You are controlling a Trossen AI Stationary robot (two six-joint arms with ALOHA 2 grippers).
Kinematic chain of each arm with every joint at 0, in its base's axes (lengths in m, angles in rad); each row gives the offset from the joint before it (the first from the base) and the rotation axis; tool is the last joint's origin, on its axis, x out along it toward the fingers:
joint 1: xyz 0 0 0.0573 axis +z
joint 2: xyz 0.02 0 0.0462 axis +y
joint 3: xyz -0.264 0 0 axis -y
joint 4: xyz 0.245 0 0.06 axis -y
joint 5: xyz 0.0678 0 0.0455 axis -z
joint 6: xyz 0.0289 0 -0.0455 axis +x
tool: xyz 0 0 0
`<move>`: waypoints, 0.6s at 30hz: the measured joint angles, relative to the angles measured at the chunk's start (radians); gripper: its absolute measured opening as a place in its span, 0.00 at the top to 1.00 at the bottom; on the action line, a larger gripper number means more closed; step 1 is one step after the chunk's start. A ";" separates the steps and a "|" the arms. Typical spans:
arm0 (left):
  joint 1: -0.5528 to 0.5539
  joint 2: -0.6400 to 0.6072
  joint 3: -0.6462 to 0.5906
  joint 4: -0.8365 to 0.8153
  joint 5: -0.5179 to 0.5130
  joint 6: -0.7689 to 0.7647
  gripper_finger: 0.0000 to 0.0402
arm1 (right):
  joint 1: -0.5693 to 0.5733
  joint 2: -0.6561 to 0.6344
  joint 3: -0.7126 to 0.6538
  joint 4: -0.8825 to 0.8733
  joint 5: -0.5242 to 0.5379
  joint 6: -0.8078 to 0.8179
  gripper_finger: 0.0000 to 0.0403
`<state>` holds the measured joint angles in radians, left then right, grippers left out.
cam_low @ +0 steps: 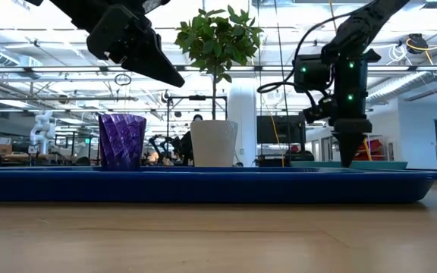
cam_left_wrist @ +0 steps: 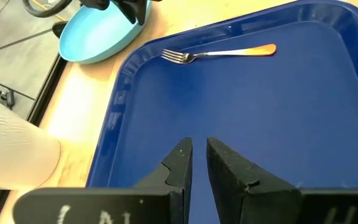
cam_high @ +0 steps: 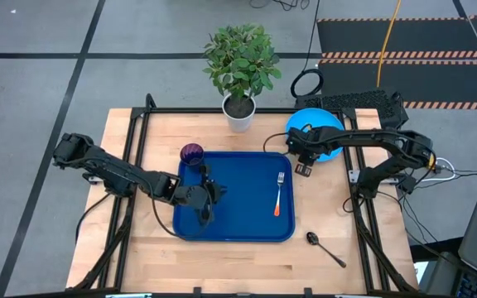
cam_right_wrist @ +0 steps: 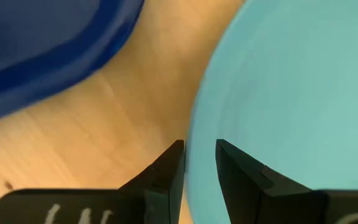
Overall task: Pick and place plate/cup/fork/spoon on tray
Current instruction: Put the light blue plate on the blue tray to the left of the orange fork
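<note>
The dark blue tray (cam_high: 238,235) lies mid-table. The purple cup (cam_high: 191,154) stands upright in its far left corner, and the orange-handled fork (cam_high: 279,196) lies flat on its right part. The dark spoon (cam_high: 325,248) lies on the wood near the tray's near right corner. The light-blue plate (cam_high: 325,131) rests on the table beyond the tray's far right corner. My left gripper (cam_left_wrist: 199,149) hovers over the tray's left part, all but shut and empty. My right gripper (cam_right_wrist: 199,152) points down at the plate's near-left rim, its fingers a little apart. My right gripper comes from above, pointing down, with one finger (cam_right_wrist: 166,168) outside the plate's near-left rim (cam_right_wrist: 194,124) and the other over its inner side. Whether the fingers touch the rim I cannot tell. The plate lies flat on the table.
A white plant pot (cam_high: 239,112) with a green bush stands at the table's far edge, between the cup and the plate. Black frame rails run along the table's left and right sides. Bare wood shows along the near edge.
</note>
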<state>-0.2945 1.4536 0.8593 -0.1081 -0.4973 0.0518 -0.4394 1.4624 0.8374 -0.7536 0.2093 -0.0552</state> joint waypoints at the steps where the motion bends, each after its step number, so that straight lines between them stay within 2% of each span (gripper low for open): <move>1: 0.000 0.000 0.000 0.000 0.000 -0.001 0.87 | -0.003 0.000 -0.001 0.001 0.001 -0.011 0.79; 8: -0.002 0.000 0.000 -0.003 0.000 -0.022 0.87 | -0.007 0.000 -0.006 0.037 -0.004 -0.066 0.81; 14: -0.016 0.000 0.000 -0.026 0.001 -0.045 0.87 | -0.007 -0.001 -0.064 0.103 0.004 -0.105 0.97; 18: -0.015 0.000 0.000 -0.028 0.002 -0.061 0.87 | -0.006 -0.001 -0.079 0.092 0.049 -0.114 0.99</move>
<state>-0.3099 1.4536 0.8593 -0.1366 -0.4950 -0.0088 -0.4455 1.4610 0.7586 -0.6613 0.2584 -0.1687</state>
